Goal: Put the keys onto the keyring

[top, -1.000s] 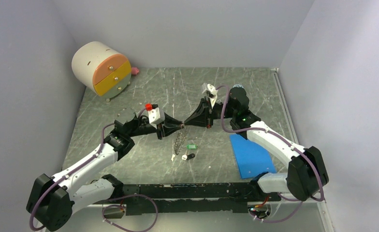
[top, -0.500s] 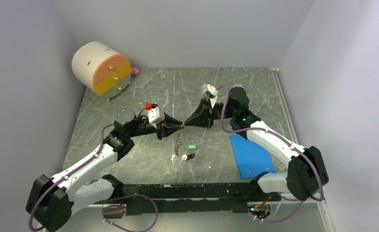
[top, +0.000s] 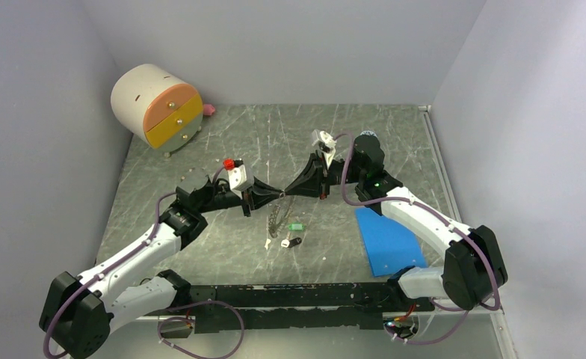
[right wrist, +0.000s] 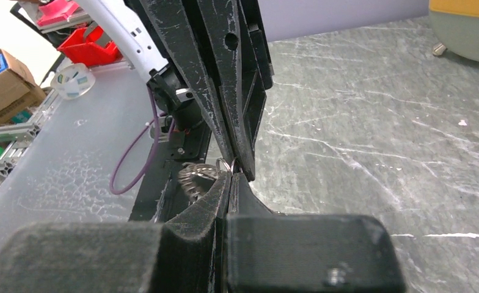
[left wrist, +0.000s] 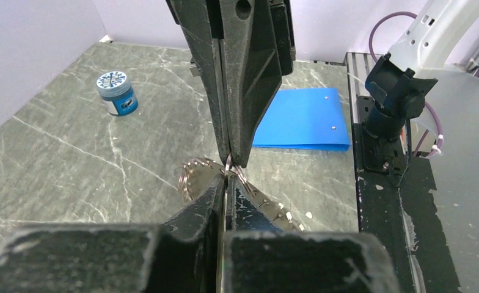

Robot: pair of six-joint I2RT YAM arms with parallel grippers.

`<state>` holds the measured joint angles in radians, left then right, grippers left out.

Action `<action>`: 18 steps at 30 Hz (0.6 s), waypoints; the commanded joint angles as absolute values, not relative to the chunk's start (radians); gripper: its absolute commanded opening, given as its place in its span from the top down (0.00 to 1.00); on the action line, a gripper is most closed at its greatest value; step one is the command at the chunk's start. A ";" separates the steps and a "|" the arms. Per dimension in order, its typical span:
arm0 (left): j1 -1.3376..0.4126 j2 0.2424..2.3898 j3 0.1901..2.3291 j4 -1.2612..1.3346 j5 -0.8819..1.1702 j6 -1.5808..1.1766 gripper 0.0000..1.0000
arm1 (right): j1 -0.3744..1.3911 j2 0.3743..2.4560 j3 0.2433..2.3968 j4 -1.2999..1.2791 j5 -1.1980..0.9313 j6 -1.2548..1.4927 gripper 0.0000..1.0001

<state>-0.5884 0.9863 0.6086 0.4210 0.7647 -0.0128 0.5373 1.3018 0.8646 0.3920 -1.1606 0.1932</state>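
My left gripper point(top: 279, 193) and right gripper point(top: 288, 191) meet tip to tip above the middle of the table. Both are shut on the top of the keyring point(top: 276, 217), a thin silvery hoop with a beaded edge that hangs down between them. In the left wrist view my left gripper point(left wrist: 226, 177) pinches the ring's wire, and the keyring point(left wrist: 191, 178) curves out on both sides below the right fingers point(left wrist: 240, 122). The right wrist view shows my right gripper point(right wrist: 231, 176) shut, with the keyring point(right wrist: 195, 174) to its left. A green key point(top: 296, 226), a black key point(top: 294, 241) and a pale key point(top: 267, 243) lie on the table below.
A blue folder point(top: 389, 241) lies on the table at the right. The small blue jar point(left wrist: 116, 93) stands at the back behind the right arm. A round drawer box point(top: 157, 107) sits at the back left. A black rail point(top: 297, 295) runs along the near edge.
My left gripper's jaws have closed down onto the keyring's wire. The hanging ring has shifted slightly. The right gripper has stayed shut in place.
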 commanded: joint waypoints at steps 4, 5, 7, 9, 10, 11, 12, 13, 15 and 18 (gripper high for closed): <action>-0.592 0.984 0.651 0.456 0.733 -0.035 0.97 | 0.541 1.310 0.897 0.376 -1.169 0.161 1.00; -0.592 0.985 0.649 0.456 0.724 -0.041 0.97 | 0.541 1.310 0.899 0.370 -1.159 0.160 1.00; -0.592 0.990 0.651 0.443 0.699 -0.049 0.97 | 0.539 1.309 0.907 0.347 -1.129 0.155 0.83; -0.592 0.995 0.657 0.419 0.676 -0.043 0.97 | 0.536 1.296 0.907 0.339 -1.094 0.151 0.64; -0.592 0.997 0.660 0.405 0.666 -0.035 0.97 | 0.533 1.285 0.902 0.343 -1.073 0.151 0.57; -0.592 0.996 0.662 0.394 0.654 -0.024 0.97 | 0.530 1.273 0.894 0.350 -1.055 0.150 0.51; -0.592 0.994 0.665 0.381 0.641 -0.014 0.97 | 0.527 1.256 0.884 0.354 -1.036 0.146 0.46; -0.591 0.991 0.669 0.361 0.628 0.024 0.97 | 0.525 1.240 0.872 0.356 -1.014 0.140 0.41; -0.592 0.975 0.684 0.312 0.599 0.078 0.97 | 0.520 1.207 0.848 0.360 -0.972 0.124 0.34; -0.592 0.947 0.693 0.260 0.556 0.143 0.97 | 0.517 1.175 0.815 0.368 -0.940 0.106 0.27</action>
<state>-0.5888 0.9970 0.6258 0.2966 0.6289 0.0395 0.5240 1.2465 0.8452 0.3328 -1.0149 0.1486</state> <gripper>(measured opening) 0.031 0.695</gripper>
